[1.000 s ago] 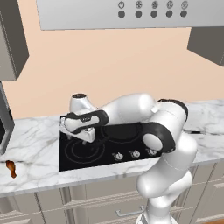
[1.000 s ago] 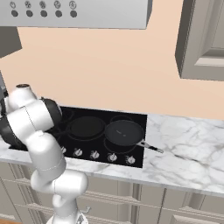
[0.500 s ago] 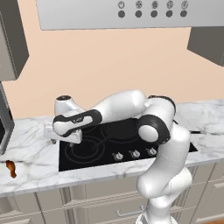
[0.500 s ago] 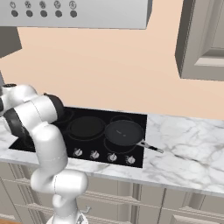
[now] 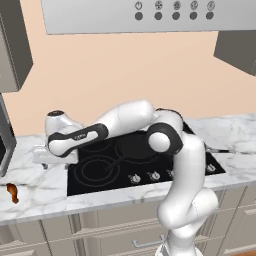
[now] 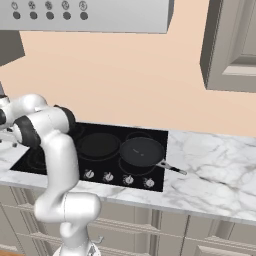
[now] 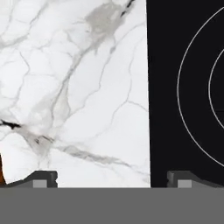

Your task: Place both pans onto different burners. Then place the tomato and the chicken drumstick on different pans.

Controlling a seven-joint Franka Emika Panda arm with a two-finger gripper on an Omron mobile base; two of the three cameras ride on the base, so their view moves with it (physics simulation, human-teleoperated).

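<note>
One black pan sits on the cooktop, at the right, and its handle points to the front right. My gripper hangs open over the marble counter just left of the cooktop. In the hand view the gripper has its fingers wide apart with bare marble between them, and burner rings lie to the right. The chicken drumstick lies on the counter near its front left edge, to the front left of the gripper. The tomato is out of view.
The front left burner shows bare rings. Silver knobs line the cooktop's front. A range hood hangs overhead, with wall cabinets at the right. Marble counter stretches to the right of the cooktop.
My arm has swung left, carrying the gripper from above the cooktop's left burners out over the counter beside it. The pan has stayed in place.
</note>
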